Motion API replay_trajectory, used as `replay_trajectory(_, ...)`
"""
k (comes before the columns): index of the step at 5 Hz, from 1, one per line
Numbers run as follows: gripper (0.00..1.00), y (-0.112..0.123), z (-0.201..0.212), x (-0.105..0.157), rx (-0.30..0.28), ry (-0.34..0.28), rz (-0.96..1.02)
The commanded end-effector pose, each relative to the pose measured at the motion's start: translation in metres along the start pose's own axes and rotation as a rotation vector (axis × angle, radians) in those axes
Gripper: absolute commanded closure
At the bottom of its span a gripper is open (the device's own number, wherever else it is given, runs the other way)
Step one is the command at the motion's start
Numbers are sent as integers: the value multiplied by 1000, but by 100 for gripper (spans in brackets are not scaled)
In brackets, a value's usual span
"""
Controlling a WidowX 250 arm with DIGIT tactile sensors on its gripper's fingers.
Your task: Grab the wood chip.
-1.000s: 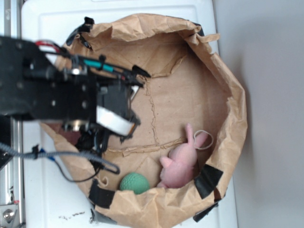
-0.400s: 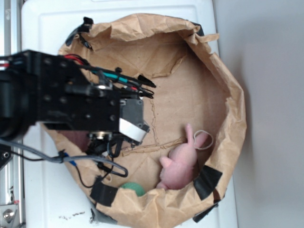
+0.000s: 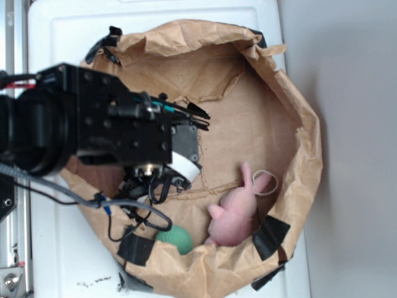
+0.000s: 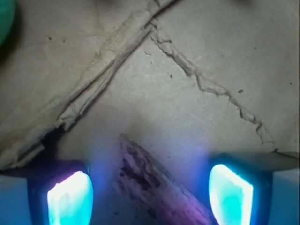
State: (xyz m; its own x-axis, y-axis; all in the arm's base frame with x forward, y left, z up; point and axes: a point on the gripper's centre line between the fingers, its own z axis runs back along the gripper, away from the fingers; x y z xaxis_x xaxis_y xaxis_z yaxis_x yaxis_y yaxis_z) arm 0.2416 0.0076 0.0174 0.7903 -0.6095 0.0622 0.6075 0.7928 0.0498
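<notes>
While the fingers [image 4: 70, 201] stand spread, the wood chip [image 4: 157, 185] lies between them.

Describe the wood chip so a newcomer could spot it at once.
Look inside the brown paper lining, under the pincer. Between its two glowing blue fingers lies the wood chip, a flat, elongated, dark-streaked piece. Unlike the torn paper strips, it is rough and grainy.

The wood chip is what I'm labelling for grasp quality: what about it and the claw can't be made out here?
- Exterior view: the wood chip is fully hidden beneath the arm.
- Wrist view: the wood chip runs off the bottom edge, so its length is unknown.
- Wrist view: the claw pads glow, blurring whether they touch.
</notes>
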Motion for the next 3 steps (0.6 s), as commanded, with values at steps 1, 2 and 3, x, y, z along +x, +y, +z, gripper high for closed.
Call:
replay_trajectory(1, 91, 5, 19, 12, 70, -100, -11)
replay_trajectory(2, 100, 7, 22, 11, 84, -110, -4)
replay_trajectory(3, 100, 11, 24, 11, 89, -115, 5)
